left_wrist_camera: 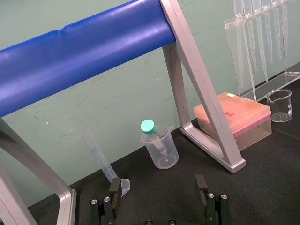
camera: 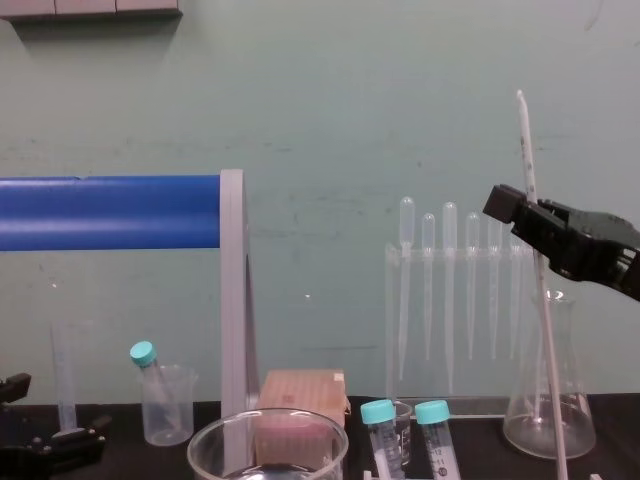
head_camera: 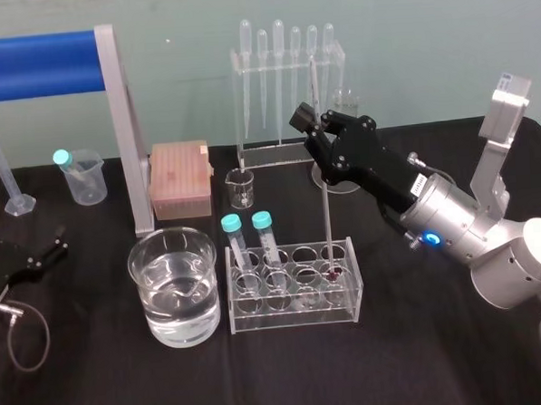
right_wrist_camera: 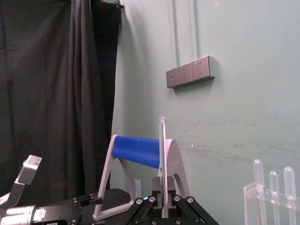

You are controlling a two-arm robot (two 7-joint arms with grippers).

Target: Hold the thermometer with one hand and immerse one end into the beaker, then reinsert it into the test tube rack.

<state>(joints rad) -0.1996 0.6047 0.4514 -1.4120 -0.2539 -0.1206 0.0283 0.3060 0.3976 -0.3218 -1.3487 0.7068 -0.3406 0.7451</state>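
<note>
Right pincer [head_camera: 308, 121] clamped on thermometer [head_camera: 327, 209] high up; red tip sits in rack [head_camera: 295, 322] slot, beaker [head_camera: 159, 328] beside. Risk: sideways pull could lever glass against slot edge, snapping it. Left pincer [left_wrist_camera: 159, 193] parked, fingers apart

Soft, even overhead light; the black tablecloth [head_camera: 424, 358] reads dark and matte, with faint shadows. Small white glints sit on the beaker [head_camera: 145, 295], the test tube rack [head_camera: 295, 317] and the silver frame post [head_camera: 126, 128]

Thermometer [head_camera: 325, 200] upright in rack [head_camera: 295, 322], pinched by right hand [head_camera: 314, 123], beaker [head_camera: 147, 263] holding water
</note>
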